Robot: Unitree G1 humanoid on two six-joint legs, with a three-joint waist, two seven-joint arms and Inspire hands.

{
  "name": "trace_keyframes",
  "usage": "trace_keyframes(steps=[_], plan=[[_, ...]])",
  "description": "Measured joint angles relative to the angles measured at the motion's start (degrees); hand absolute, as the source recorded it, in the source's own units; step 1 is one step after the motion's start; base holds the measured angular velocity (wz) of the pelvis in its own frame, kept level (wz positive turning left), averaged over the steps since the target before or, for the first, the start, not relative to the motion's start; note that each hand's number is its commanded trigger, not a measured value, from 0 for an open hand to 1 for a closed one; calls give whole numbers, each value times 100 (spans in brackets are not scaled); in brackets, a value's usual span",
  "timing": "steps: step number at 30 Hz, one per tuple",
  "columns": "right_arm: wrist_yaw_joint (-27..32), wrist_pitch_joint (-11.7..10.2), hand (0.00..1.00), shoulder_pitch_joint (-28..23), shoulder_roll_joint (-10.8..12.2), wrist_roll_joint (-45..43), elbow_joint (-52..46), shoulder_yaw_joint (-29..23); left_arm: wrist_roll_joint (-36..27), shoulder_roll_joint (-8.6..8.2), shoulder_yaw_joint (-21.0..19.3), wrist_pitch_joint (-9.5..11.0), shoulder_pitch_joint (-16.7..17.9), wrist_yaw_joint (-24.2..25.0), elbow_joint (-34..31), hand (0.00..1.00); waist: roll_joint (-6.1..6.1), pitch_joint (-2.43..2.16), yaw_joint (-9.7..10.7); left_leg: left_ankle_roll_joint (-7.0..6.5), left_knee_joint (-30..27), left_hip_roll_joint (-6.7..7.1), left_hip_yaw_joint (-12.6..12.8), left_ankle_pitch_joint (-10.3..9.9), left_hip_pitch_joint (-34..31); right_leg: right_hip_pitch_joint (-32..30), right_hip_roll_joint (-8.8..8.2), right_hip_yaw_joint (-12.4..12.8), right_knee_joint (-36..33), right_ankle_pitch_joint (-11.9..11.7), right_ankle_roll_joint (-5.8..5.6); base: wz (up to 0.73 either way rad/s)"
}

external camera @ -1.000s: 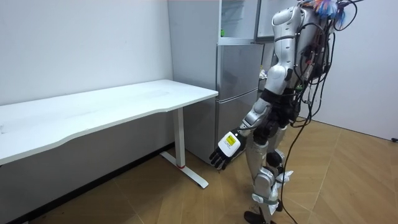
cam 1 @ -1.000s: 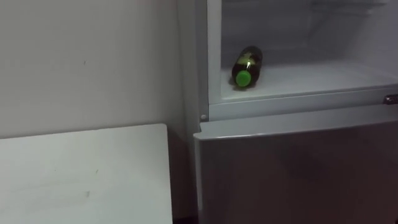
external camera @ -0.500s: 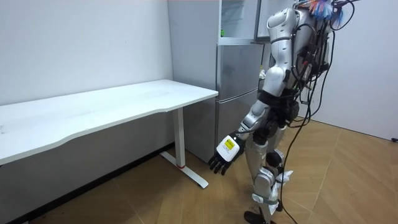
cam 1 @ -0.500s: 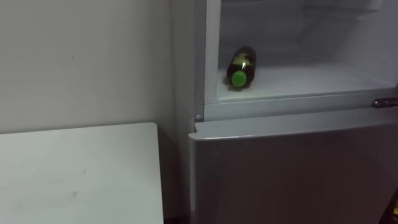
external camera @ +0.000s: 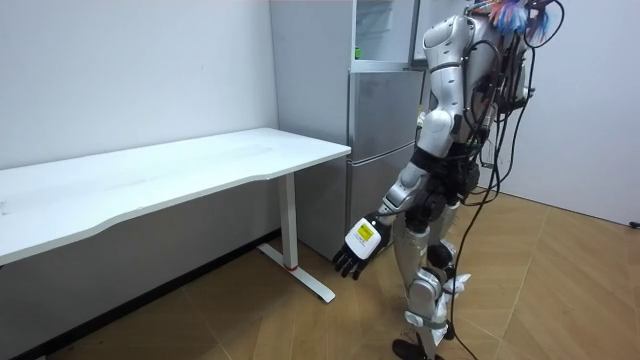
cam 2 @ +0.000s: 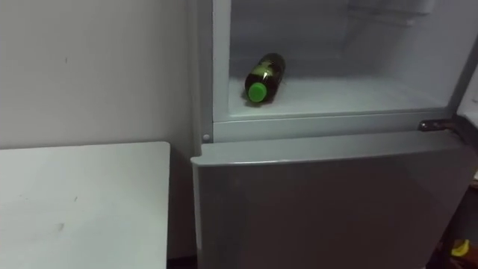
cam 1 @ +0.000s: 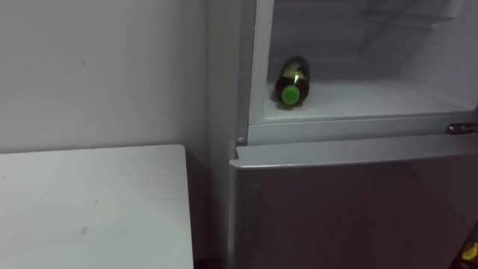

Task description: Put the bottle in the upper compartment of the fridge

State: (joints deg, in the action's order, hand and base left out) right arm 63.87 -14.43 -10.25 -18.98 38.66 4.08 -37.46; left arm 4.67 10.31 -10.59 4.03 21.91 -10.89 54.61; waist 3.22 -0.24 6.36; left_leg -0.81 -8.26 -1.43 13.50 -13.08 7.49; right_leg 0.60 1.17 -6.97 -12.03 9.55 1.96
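A dark bottle (cam 1: 293,79) with a green cap lies on its side on the white floor of the open upper fridge compartment (cam 1: 373,101), cap pointing outward; it also appears in the right eye view as the bottle (cam 2: 264,76). Nothing touches it. In the room view I stand upright close to the fridge (external camera: 380,120). My left hand (external camera: 358,245) hangs low beside my leg, fingers relaxed and holding nothing. A small part of a yellow object (cam 2: 459,248) shows at the lower right edge of the right eye view.
The closed grey lower fridge door (cam 1: 351,202) fills the space below the compartment. A white table (cam 1: 89,205) stands to my left against the wall, its end close to the fridge side. Wooden floor (external camera: 560,290) lies behind me.
The bottle has stayed where it lay. My left hand has swung a little lower and toward the room view's left, and my upper body has shifted slightly that way.
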Motion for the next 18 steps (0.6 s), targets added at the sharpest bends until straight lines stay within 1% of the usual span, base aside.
trace_keyframes(steps=[2, 5, 9, 11, 14, 18], plan=[[43, -3, 0, 15, -33, -522, -371, -7, 0, 6, -56, 0, 0, 29, 1, 0, -15, 9, -26, 0, 12, 2, 24, 0, -12, -63, -2, 31, -59, 7, 5, -11], [62, -8, 0, 33, -91, -1045, -625, -5, -2, 19, -56, 0, -60, 22, 71, 0, -10, 4, -40, -2, 21, 9, 16, 1, -25, -88, -10, 23, -77, 11, 2, -2], [141, -4, 0, 120, -91, -1531, -954, 10, 59, -9, -51, 0, -86, 17, 132, 0, -9, 0, -78, -3, 21, 13, 19, 2, -21, -105, -1, 46, -84, 11, 1, -2], [179, -4, 0, 186, -90, -1914, -1111, 39, 55, -13, -45, 0, -154, 6, 294, 0, -19, 4, -143, -3, 20, 11, 19, 2, -10, -127, 9, 73, -89, 6, 9, -8], [180, -2, 0, 223, -90, -1936, -1173, 45, 47, -26, -33, 4, -205, -18, 541, 0, -38, 6, -163, -3, 16, 14, 17, 2, -11, -123, 6, 71, -88, 6, 8, 0], [155, 0, 0, 243, -90, -1935, -1179, 94, 52, -29, -36, 4, -233, -12, 695, 0, -36, 6, -195, -3, -1, 14, 15, 3, -15, -120, 1, 68, -89, 7, 7, 0]])
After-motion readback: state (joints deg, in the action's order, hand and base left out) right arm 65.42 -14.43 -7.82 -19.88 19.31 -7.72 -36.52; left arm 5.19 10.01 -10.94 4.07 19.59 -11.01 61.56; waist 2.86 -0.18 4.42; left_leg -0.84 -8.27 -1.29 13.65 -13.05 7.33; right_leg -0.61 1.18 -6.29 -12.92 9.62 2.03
